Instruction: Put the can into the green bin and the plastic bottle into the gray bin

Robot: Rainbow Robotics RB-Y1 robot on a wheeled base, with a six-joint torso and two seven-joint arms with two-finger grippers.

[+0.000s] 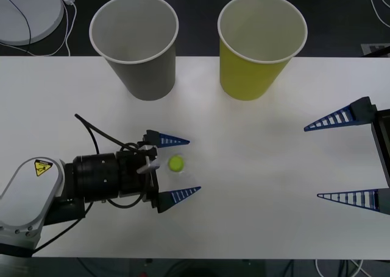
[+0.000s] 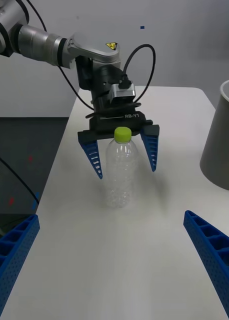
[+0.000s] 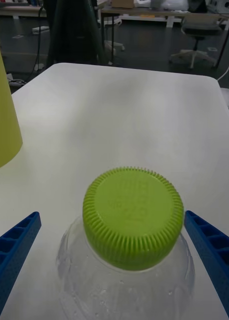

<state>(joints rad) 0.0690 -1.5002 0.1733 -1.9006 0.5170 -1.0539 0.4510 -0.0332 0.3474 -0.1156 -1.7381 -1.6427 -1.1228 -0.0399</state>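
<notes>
The plastic bottle (image 1: 176, 163) stands upright on the white table (image 1: 256, 222), clear and ribbed with a lime-green cap (image 3: 133, 217). My left gripper (image 1: 194, 165) is open around it, one blue finger on each side, with a gap to the bottle (image 2: 119, 172) on both. The gray bin (image 1: 134, 45) stands at the back, left of centre, and the green bin (image 1: 262, 45) beside it to the right. Over the table's right side, away from the bottle, my right gripper (image 1: 311, 162) hangs open and holds nothing. The can is out of view.
A round white disc (image 1: 24, 12) with a cable lies on the floor beyond the table's far left corner. The table's far edge runs just behind the two bins. Bare tabletop lies between the bottle and the right gripper.
</notes>
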